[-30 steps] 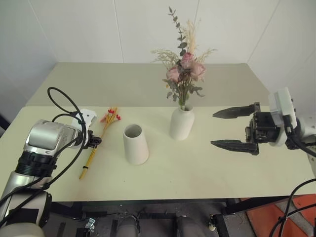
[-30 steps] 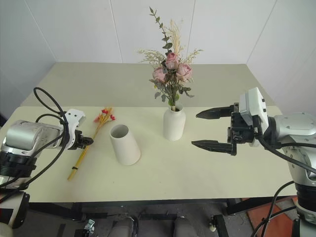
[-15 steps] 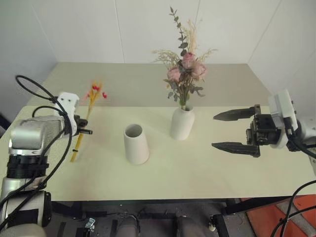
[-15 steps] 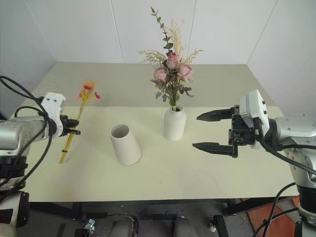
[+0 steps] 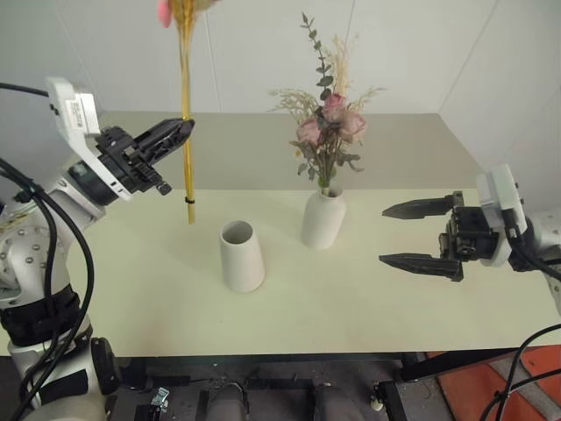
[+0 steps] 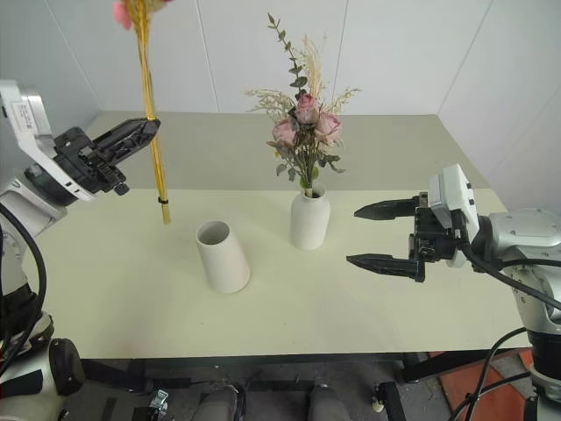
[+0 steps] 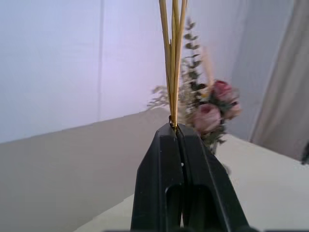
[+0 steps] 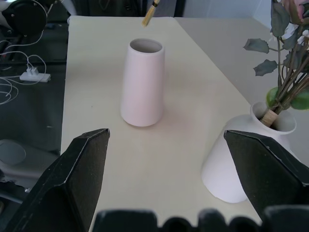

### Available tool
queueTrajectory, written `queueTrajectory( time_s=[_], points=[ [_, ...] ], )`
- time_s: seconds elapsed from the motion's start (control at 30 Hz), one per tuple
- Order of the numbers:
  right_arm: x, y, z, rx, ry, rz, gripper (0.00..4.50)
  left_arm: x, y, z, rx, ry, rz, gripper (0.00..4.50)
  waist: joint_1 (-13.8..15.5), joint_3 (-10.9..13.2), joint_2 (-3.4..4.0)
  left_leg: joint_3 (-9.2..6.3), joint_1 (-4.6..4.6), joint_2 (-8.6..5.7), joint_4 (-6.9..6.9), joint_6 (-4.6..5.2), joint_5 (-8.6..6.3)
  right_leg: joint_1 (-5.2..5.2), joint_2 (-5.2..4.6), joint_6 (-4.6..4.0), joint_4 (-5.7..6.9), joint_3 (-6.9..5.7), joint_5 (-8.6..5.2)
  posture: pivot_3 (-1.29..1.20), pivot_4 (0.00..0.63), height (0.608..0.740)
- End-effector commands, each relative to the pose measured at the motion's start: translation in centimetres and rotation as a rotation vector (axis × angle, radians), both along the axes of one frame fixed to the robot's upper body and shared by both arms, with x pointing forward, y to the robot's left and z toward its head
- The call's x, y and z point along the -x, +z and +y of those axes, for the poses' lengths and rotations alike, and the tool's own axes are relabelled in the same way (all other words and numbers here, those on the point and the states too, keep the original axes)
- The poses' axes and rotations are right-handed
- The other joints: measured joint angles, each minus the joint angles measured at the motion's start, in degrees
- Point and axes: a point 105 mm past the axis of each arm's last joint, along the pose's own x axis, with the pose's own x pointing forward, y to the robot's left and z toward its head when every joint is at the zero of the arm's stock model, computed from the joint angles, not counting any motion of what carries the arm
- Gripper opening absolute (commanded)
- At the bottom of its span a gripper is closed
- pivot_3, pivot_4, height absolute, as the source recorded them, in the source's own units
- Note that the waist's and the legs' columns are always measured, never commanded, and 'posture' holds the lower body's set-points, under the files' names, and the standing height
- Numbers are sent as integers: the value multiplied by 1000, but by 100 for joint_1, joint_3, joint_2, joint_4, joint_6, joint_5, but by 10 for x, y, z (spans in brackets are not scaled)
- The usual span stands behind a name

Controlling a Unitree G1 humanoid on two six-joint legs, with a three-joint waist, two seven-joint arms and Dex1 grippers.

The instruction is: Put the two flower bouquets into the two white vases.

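My left gripper [image 5: 184, 126] is raised over the table's left side, shut on the slim bundle of yellow stalks [image 5: 186, 88]. The bundle hangs upright, its red-pink blossoms at the picture's top and its lower end [image 5: 190, 217] in the air just left of the wide-mouthed cone vase [image 5: 242, 256]. That vase stands empty. The pink rose bouquet [image 5: 330, 130] sits in the bottle-shaped vase [image 5: 323, 219]. In the left wrist view the gripper [image 7: 175, 128] pinches the stalks [image 7: 173, 63]. My right gripper [image 5: 382, 235] is open, level, to the right of the bottle vase, holding nothing.
The cream table [image 5: 351, 316] carries both vases near its middle. A second, greyer surface [image 5: 237, 149] lies behind it up to the white wall. In the right wrist view the cone vase [image 8: 142, 82] stands farther off than the bottle vase [image 8: 241, 164].
My left gripper closed on the stalk bundle, lifted it off the table, swung it upright and carried it right toward the cone vase. The right gripper stayed put.
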Motion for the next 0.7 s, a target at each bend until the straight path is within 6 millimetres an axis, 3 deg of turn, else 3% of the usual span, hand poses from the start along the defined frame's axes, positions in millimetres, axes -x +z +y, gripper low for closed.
queueTrajectory(
  time_s=[0.03,0.5,0.7],
  points=[
    [4,9,-2,12,-5,-56,4500,15,13,-11,43,-130,-76,16,4,0,0,0,0,0,1,0,0,1,0,0,0,0,0,0,150,740],
    [10,8,1,4,-15,-56,4500,3,-5,-33,71,-191,-98,16,7,0,0,0,1,0,6,0,0,6,2,1,0,0,0,0,150,740],
    [12,9,0,1,-21,-58,4500,-2,-28,-40,-7,-203,-44,16,12,0,0,0,0,0,5,0,0,6,2,1,-2,0,0,0,150,740]
  ],
)
